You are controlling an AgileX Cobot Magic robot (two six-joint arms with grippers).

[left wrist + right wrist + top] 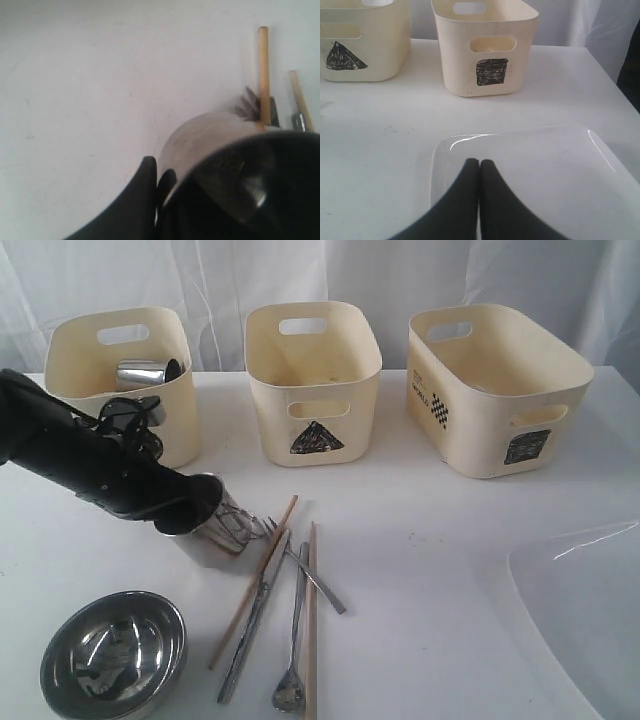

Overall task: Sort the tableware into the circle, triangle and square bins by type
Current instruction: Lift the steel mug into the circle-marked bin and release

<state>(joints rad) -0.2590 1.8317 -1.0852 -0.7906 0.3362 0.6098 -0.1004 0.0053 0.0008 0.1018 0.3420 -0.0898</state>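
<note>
The left pincer is clamping the steel mug at its rim on the table. Its fingers are sitting almost together, one pressing the outer wall. The right pincer is hanging fully shut over the large white square plate; whether it is touching is unclear. The exterior view is showing the steel bowl at the front, the fork, knife, spoon and chopsticks just beside the mug, and a second mug lying in the leftmost bin. The right wrist view is showing the triangle bin and square bin marks plainly.
</note>
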